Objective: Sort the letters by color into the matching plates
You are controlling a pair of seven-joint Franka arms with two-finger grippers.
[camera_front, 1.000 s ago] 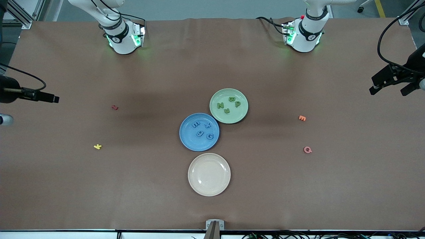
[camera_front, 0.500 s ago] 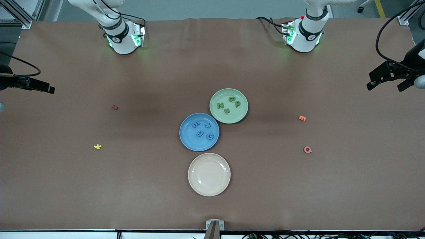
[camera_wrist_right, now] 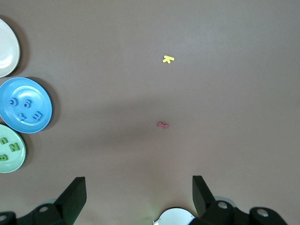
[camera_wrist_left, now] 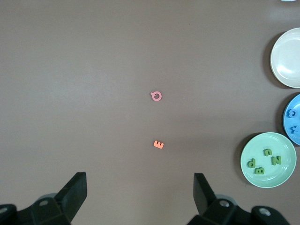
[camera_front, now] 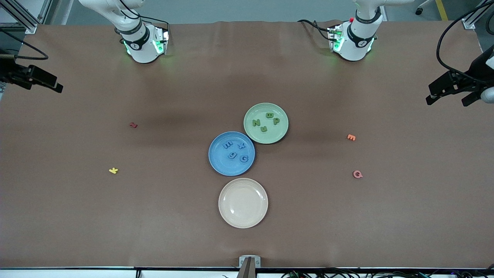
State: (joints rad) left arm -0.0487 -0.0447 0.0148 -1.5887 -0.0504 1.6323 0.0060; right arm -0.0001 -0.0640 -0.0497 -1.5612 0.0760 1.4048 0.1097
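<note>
While jaws hang empty, letters (camera_front: 236, 151) in plates (camera_front: 219, 164), well apart.

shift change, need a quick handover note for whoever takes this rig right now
Left gripper: open, empty, parked up at the left arm's end of the table.
Right gripper: open, empty, up at the right arm's end.
Blue plate: holds four blue letters.
Green plate: holds four green letters.
Done: sorting looks complete.
Left: nothing obvious; the beige plate is empty, and the other-coloured letters lie loose.
</note>
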